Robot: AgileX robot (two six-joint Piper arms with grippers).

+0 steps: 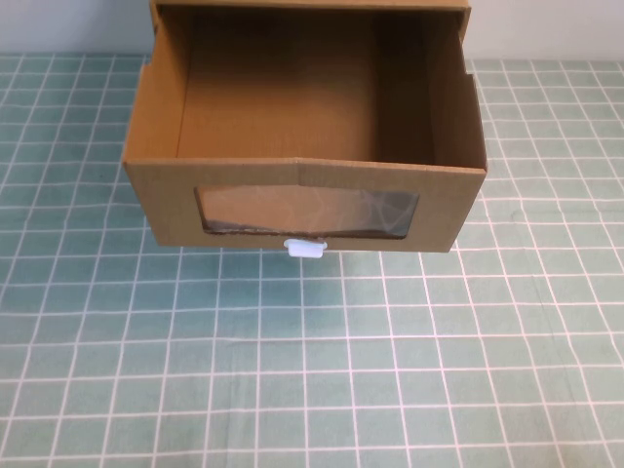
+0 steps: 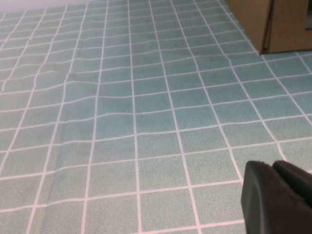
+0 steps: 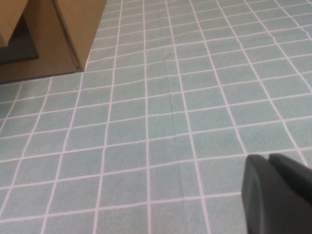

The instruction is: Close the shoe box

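Cardboard, light and easily dented, the shoe box (image 1: 307, 200) sits mid-counter (image 1: 312, 370) with its drawer pulled out; push flat on the front panel beside the white tab (image 1: 304, 249). Left hand (image 2: 278, 195) and right hand (image 3: 278, 192) hover apart from it, each pressed together.

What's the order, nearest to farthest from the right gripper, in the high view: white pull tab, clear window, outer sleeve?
Right gripper and left gripper hover over the cloth, on the near side of the shoe box.
1. White pull tab, front panel's bottom edge.
2. Clear window, just above; nearly a tie.
3. Outer sleeve, far back.
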